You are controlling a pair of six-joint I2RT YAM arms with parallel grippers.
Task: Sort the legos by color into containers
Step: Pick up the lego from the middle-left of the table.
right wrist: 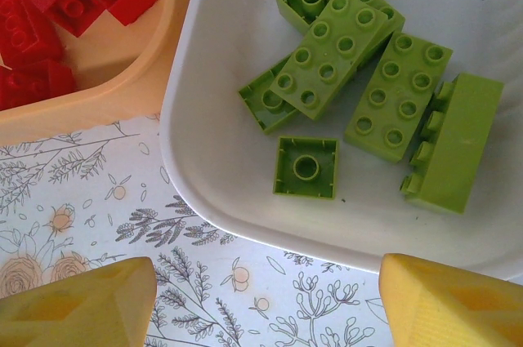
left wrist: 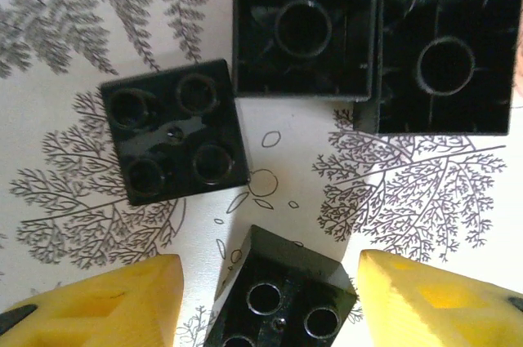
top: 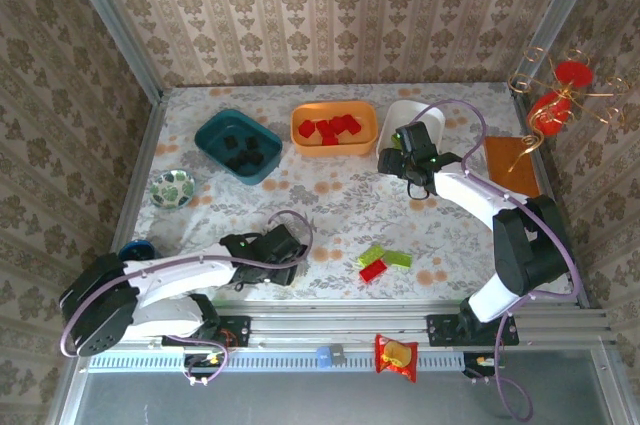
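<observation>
Our left pincer [left wrist: 265, 286], fingers apart, frames a studs-up black brick [left wrist: 278, 302] on the near table [left wrist: 65, 4]. It looks like light, rigid, slick plastic, so we would pinch its flat side walls. Our right pincer [right wrist: 265, 298], also apart, hovers by the white tray [right wrist: 212, 184] of lime bricks [right wrist: 335, 45].

Left pincer [left wrist: 270, 286] low, fingers [left wrist: 98, 306] wide apart; left arm [top: 180, 273] folded. Right pincer [right wrist: 265, 294] also wide apart; right arm [top: 478, 195] reaching forward.

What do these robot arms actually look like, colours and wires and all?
Both the left arm and right arm have white tube-like links with bulky black joints. A thin lilac cable loops along each. The end effector fingers are chunky yellow wedges.
</observation>
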